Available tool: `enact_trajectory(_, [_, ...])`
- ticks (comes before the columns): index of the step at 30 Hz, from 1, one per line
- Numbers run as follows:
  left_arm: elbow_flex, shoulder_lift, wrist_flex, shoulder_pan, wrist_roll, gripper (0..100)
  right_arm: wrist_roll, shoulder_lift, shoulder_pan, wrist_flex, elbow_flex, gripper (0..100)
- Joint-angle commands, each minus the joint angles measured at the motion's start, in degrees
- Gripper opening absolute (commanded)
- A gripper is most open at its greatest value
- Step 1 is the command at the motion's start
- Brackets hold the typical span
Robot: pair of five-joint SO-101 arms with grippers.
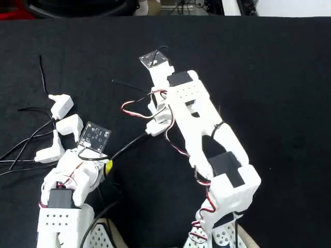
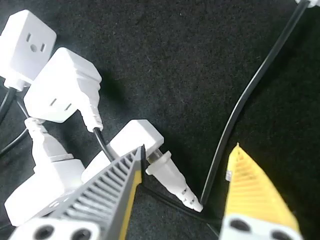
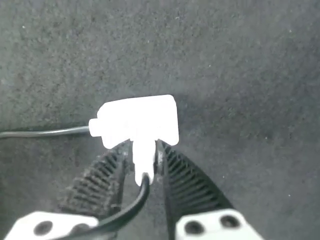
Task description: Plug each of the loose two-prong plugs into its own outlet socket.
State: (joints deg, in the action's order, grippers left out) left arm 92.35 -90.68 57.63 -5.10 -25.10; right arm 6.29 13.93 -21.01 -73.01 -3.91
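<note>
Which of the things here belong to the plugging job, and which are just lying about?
For the job: cluster of white sockets; white plug on a black cord ahead of the open left gripper; second plug pinched in the right gripper, at a socket block.
Lying about: black cloth; clutter beyond the table's far edge.

Bench [image 1: 289,77] surface is black, matte and fuzzy-woven across the whole work area, and the 2 wrist views show the same weave up close. Past the far edge: red item [image 1: 9,9] at 1 corner, dark curved shape [image 1: 77,9] beside it, what look like cables [image 1: 181,6] mid-strip, then a pale surface [image 1: 295,7]. Tan surface [image 1: 120,240] at the near edge.
</note>
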Motion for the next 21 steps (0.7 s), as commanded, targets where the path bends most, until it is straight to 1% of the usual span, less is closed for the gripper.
enact_trajectory(1, [-0.3,-0.1,-0.9,0.0,0.0,27,-0.4,-2.9,-0.4,-0.1,-0.3,1.2])
enact_trajectory(7, [-0.3,-0.1,-0.9,0.0,0.0,27,-0.4,-2.8,-0.6,1.8,-3.1,1.2])
enact_trajectory(14, [-0.3,-0.1,-0.9,0.0,0.0,27,-0.5,-2.8,-1.4,8.9,-11.1,1.2])
enact_trajectory(21, [-0.3,-0.1,-0.9,0.0,0.0,27,-0.6,-2.8,-2.7,9.2,-13.9,1.2])
